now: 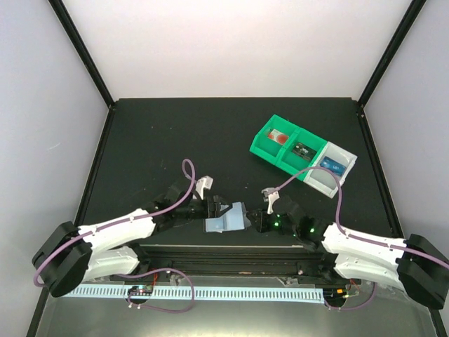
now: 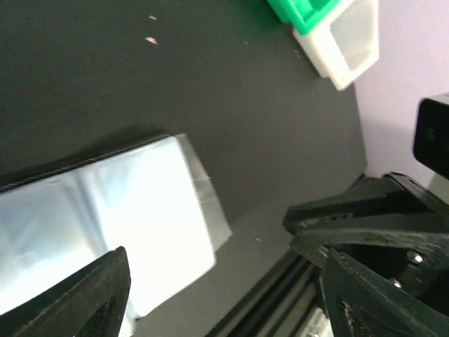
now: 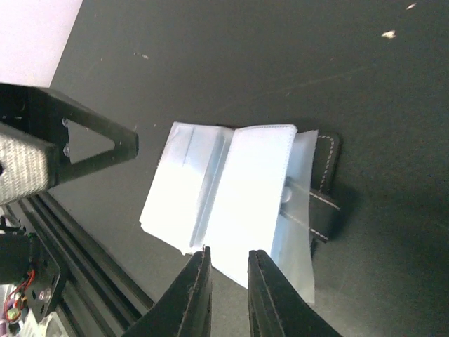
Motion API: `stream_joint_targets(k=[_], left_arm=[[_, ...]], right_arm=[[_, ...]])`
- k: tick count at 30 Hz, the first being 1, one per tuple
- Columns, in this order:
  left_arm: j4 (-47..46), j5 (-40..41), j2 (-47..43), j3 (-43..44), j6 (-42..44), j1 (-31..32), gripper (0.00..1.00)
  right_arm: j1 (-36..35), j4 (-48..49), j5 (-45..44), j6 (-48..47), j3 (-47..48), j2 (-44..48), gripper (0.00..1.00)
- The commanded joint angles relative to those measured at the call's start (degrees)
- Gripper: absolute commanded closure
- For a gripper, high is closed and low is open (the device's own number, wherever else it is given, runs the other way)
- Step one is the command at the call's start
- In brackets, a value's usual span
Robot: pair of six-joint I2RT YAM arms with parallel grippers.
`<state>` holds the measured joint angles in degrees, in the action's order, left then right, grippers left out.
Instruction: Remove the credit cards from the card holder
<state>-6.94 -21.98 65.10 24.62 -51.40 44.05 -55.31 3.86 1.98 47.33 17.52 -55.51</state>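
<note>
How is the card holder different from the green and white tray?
The card holder is thin, pale and translucent, lying opened out; the tray is boxy, green and white, with walled compartments. The card holder lies near the front; the tray sits farther back, right. Both rest on the black table.

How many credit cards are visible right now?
3: a credit card in each of the tray's three compartments; others may hide beneath them or inside the card holder.

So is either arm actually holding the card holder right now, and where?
Cannot be told. The right gripper has its jaws nearly shut at one edge of the card holder, but a pinch isn't clear. The left gripper is open, holding nothing.
</note>
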Motion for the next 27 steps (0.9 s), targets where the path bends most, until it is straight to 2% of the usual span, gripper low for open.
stream_joint_targets(k=[1,7,12,17,22,27], left_arm=[[9.1,4.4,-2.7,-0.4,4.0,-1.8,0.22],[8.9,1.0,-5.6,-4.1,3.4,-5.0,0.22],[1.9,-3.6,-8.1,-9.7,0.3,-7.8,0.22],[0.2,-6.1,-8.6,-11.7,-0.1,-9.5,0.2],[-6.5,-9.6,-10.0,-15.0,-3.7,-10.8,0.18],[-4.7,-9.2,-11.4,-15.4,-3.0,-11.0,0.18]], right_arm=[[-0.3,2.5,4.0,-0.4,2.8,-3.1,0.81],[-0.4,4.1,7.9,1.0,6.2,-9.6,0.8],[-1.4,4.8,9.3,2.3,9.9,-15.5,0.77],[-2.6,5.2,11.6,3.7,13.8,-23.7,0.75],[-4.0,6.6,13.8,3.5,16.7,-30.9,0.73],[-4.4,5.6,12.9,3.4,18.4,-35.9,0.72]])
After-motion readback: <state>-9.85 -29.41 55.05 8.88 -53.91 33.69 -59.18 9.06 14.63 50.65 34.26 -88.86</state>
